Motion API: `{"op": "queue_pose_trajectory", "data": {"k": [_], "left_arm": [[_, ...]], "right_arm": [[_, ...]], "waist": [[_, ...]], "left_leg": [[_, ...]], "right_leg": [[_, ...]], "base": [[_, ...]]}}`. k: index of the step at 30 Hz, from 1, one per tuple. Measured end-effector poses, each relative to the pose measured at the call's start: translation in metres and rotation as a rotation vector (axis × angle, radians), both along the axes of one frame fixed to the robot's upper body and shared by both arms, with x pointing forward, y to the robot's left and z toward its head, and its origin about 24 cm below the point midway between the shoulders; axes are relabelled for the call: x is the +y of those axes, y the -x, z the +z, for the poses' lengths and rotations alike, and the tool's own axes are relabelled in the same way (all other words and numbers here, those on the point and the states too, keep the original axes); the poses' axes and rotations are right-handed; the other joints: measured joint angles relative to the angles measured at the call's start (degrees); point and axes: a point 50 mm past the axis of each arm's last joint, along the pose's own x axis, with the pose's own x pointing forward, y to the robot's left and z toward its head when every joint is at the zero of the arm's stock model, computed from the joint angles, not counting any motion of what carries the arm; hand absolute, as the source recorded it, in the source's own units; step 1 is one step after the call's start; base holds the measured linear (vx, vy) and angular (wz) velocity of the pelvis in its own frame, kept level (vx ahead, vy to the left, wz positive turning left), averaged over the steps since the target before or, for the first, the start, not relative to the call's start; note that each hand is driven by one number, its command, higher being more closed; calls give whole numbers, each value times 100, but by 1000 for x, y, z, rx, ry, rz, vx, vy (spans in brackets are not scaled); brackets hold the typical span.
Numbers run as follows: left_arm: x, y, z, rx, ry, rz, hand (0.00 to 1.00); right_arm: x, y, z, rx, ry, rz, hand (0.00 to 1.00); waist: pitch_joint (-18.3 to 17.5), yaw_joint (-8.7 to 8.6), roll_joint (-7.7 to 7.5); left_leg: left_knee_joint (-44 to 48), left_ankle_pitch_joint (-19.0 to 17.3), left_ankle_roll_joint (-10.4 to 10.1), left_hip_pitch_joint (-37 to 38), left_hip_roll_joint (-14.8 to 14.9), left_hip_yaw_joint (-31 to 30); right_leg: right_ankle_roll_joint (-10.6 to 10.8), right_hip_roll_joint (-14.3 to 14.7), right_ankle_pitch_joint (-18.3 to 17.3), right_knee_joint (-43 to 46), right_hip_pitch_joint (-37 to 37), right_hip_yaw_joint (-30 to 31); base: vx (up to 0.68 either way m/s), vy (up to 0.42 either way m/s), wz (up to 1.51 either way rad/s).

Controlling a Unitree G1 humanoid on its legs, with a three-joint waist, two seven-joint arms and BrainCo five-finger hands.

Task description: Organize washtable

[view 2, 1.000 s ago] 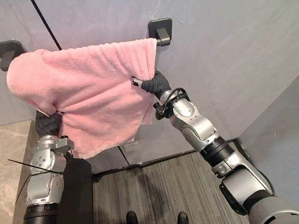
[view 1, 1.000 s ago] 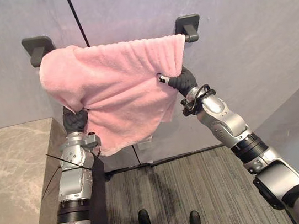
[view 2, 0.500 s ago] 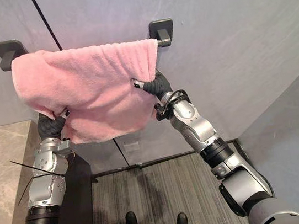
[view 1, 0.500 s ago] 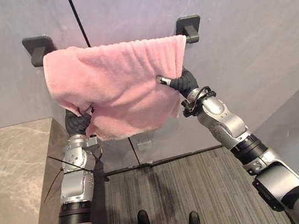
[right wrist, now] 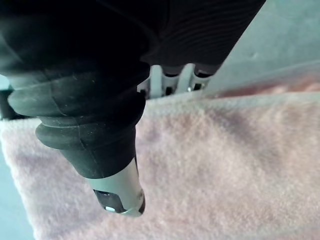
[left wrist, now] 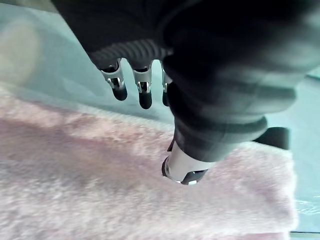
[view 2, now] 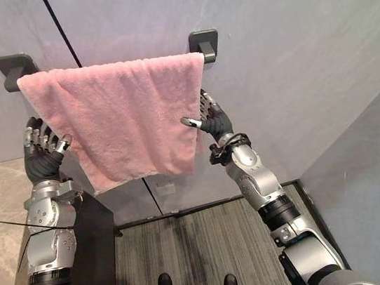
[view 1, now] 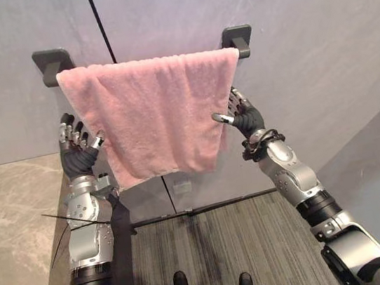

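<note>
Pink towel (view 1: pixel 154 115) hung flat over the dark wall rail (view 1: pixel 53 62), upper centre of the frame.
Left hand (view 1: pixel 74 148) is seen just beside the towel's left edge, fingers straight and spread wide, nothing held. Right hand (view 1: pixel 243 115) is seen just beside the right edge, fingers straight, thumb extended toward the cloth, nothing held. Contact with the cloth cannot be told. A marble desk (view 1: pixel 7 203) is noted at lower left.

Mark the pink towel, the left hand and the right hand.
pink towel (view 1: pixel 154 115): left eye view, middle of cloth.
left hand (view 1: pixel 75 151): left eye view, dark cover.
right hand (view 1: pixel 248 119): left eye view, dark cover.
</note>
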Motion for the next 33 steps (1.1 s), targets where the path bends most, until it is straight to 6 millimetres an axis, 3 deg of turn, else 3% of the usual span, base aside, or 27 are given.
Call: {"op": "queue_pose_trajectory", "data": {"k": [7,11,14,18,21,25,33], "left_arm": [[0,21,11,-92,21,47,0],[-2,34,28,-182,-22,81,0],[-6,42,43,-254,-49,100,0],[-17,56,64,-395,-55,93,0],[-27,59,69,-432,-76,34,0],[-48,53,66,-419,-105,-104,0],[-78,46,49,-342,-80,-325,0]], "right_arm": [[-27,14,-8,13,-86,-136,0],[-46,20,15,-95,-108,-259,0],[-49,27,35,-204,-143,-289,0],[-41,38,58,-348,-197,-251,0],[-21,41,60,-368,-203,-115,0],[9,46,57,-368,-172,78,0],[37,51,55,-357,-126,249,0]], "waist": [[-179,3,136],[-209,-24,166],[-240,-42,178],[-268,-79,204],[-315,-144,225],[-337,-140,250],[-337,-132,251]], "left_leg": [[0,-1,0,-1,-12,-59],[0,-2,-1,77,-11,-73],[0,-23,-28,105,-12,-77],[0,-24,-30,107,-15,-101],[0,-24,-31,114,-20,-134],[0,-25,-31,117,-17,-153],[-1,-25,-31,99,-17,-184]], "right_leg": [[-31,-9,-55,6,28,-72],[-32,-7,-55,-17,115,-83],[-34,-9,-67,-13,140,-88],[-14,-13,-81,-15,157,-112],[-11,-16,-83,-23,185,-147],[-8,-14,-85,-23,198,-168],[16,-15,-102,-21,200,-200]], "base": [[9,-2,5],[0,0,0],[0,0,0],[-5,-2,3],[-3,-3,4],[-1,-2,1],[0,-1,0]]}}
